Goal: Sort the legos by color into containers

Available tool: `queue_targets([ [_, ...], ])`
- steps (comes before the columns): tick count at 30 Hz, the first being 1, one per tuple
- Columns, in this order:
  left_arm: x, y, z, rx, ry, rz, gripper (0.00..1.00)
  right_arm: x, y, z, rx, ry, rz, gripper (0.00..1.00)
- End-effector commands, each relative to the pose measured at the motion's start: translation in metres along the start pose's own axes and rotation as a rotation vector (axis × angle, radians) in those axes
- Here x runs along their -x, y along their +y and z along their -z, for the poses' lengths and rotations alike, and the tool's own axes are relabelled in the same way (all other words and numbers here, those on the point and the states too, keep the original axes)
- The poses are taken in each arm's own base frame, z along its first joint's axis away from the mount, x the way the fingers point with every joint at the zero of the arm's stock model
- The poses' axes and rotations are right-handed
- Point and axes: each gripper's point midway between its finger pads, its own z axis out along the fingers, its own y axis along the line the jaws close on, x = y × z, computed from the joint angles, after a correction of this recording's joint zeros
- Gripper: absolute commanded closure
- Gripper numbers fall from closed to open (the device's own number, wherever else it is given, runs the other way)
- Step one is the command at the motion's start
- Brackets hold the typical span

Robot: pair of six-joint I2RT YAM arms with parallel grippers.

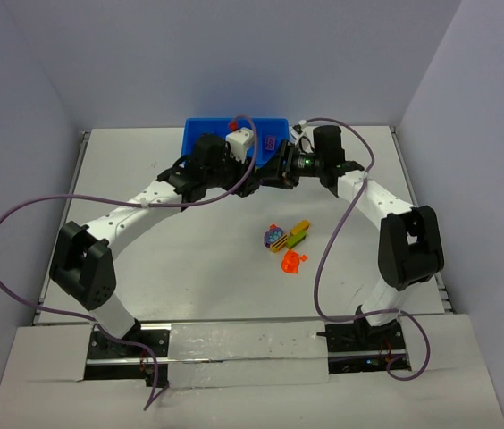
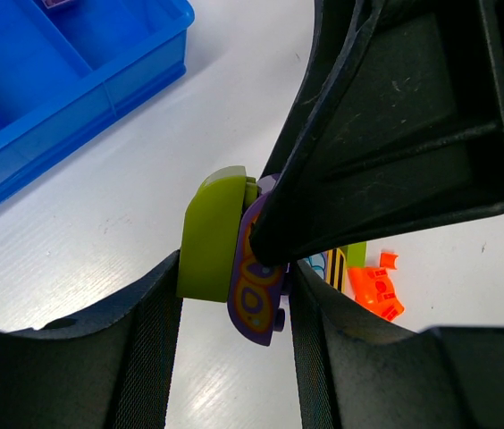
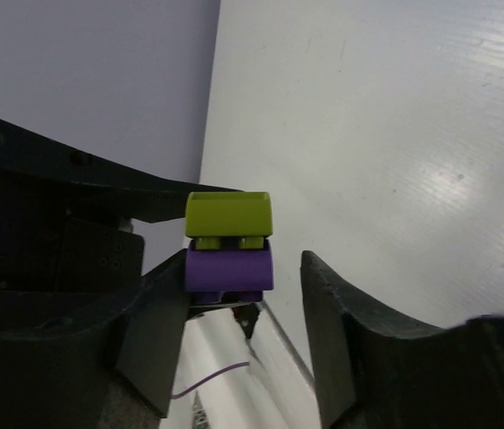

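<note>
The counter (image 1: 189, 268) was white and slightly glossy, with plain pale lilac walls (image 1: 234, 54) closing it on three sides. At its far edge stood the blue bin (image 1: 203, 130), and both arms met just in front of it. The left claw (image 2: 234, 299) pinched a small stack (image 3: 230, 246), an olive-green lego on a purple one, above the counter. The right claw (image 3: 245, 268) was spread around the same stack: one finger touched it and the other stood a little apart. The loose legos (image 1: 286, 243), yellow-orange, purple and orange-red, lay together on the counter, nearer than the claws and well apart from the bin. From above, the two wrists hid the stack completely and covered the front of the bin, so we could not tell which compartment held what; only small purple and red spots showed there. In the left wrist view the bin was cut off at the corner, and the right claw hid most of the loose legos.
</note>
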Motion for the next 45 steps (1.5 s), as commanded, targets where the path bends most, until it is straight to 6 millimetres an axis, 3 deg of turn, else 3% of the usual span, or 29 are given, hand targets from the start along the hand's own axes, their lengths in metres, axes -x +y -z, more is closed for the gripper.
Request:
queue_targets([
  [1, 0.037, -0.017, 0.010, -0.049, -0.091, -0.011, 1.00, 0.011, 0.021, -0.002, 0.059, -0.020, 0.056, 0.51],
  [6, 0.038, -0.019, 0.009, -0.053, -0.092, -0.015, 0.97, 0.009, 0.027, -0.003, 0.094, -0.007, 0.068, 0.73],
  [7, 0.038, -0.019, 0.009, -0.055, -0.091, -0.014, 0.92, 0.009, 0.028, -0.004, 0.099, -0.003, 0.067, 0.76],
  [8, 0.038, -0.020, 0.010, -0.056, -0.089, -0.014, 0.76, 0.008, 0.029, -0.004, 0.111, 0.003, 0.068, 0.79],
  [9, 0.038, -0.021, 0.010, -0.062, -0.087, -0.016, 0.75, 0.008, 0.028, -0.004, 0.111, 0.004, 0.069, 0.83],
  [10, 0.035, -0.025, 0.013, -0.088, -0.067, -0.026, 0.43, 0.007, 0.030, -0.004, 0.121, 0.013, 0.077, 0.92],
  [11, 0.032, -0.028, 0.016, -0.113, -0.051, -0.037, 0.19, 0.007, 0.030, -0.003, 0.125, 0.018, 0.087, 0.97],
  [12, 0.029, -0.030, 0.019, -0.140, -0.039, -0.046, 0.01, 0.008, 0.030, -0.001, 0.125, 0.019, 0.099, 1.00],
  [14, 0.022, -0.023, 0.031, -0.177, -0.018, -0.056, 0.01, 0.010, 0.029, 0.007, 0.141, 0.022, 0.137, 1.00],
  [16, 0.011, -0.031, 0.051, -0.331, 0.011, -0.038, 0.01, 0.012, 0.026, 0.016, 0.159, 0.025, 0.184, 1.00],
  [18, 0.006, -0.026, 0.073, -0.440, 0.014, -0.006, 0.01, 0.013, 0.026, 0.025, 0.182, 0.030, 0.237, 1.00],
  [19, 0.006, -0.013, 0.091, -0.490, -0.002, 0.006, 0.01, 0.009, 0.023, 0.031, 0.183, 0.057, 0.266, 1.00],
  [21, 0.001, -0.012, 0.115, -0.591, -0.001, 0.001, 0.01, 0.002, 0.018, 0.038, 0.198, 0.097, 0.409, 1.00],
  [25, 0.006, -0.029, 0.142, -0.711, 0.004, -0.003, 0.01, -0.028, 0.026, 0.046, 0.248, 0.228, 0.563, 1.00],
  [29, 0.022, -0.041, 0.148, -0.775, -0.043, 0.046, 0.06, -0.047, 0.042, 0.051, 0.305, 0.295, 0.692, 1.00],
  [37, 0.017, -0.057, 0.132, -0.738, -0.031, 0.055, 0.17, -0.076, 0.067, 0.049, 0.335, 0.358, 0.823, 1.00],
  [45, 0.014, -0.056, 0.112, -0.673, -0.011, 0.044, 0.19, -0.090, 0.087, 0.049, 0.372, 0.372, 0.853, 1.00],
])
